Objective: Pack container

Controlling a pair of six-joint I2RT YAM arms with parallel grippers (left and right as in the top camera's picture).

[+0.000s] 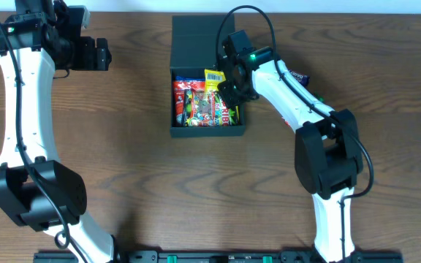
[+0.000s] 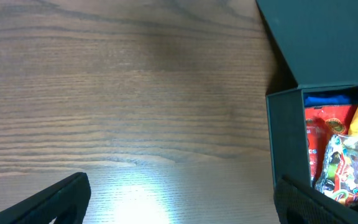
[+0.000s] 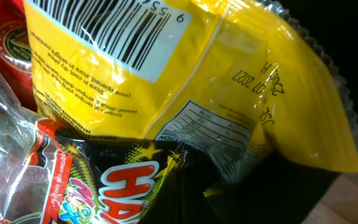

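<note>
- The container [image 1: 207, 131] sits at the middle of the wooden table [image 1: 123, 161]. It stands open between the 2 arms, with its front wall toward the arm bases.
- Snack packets fill it. A red packet [image 1: 183, 95] lies at the left, and a black packet [image 3: 123, 180] with red and white lettering lies under a yellow packet [image 3: 166, 81].
- The right gripper [image 1: 226, 84] is low over the container's right side, right at the yellow packet. That packet fills much of the right wrist view. I cannot tell whether the jaws grip it.
- The lid flap [image 1: 196, 40] lies folded back behind the container.
- The left gripper [image 1: 102, 54] hangs over bare table well left of the container. Its fingers [image 2: 55, 202] are spread wide and hold nothing.
</note>
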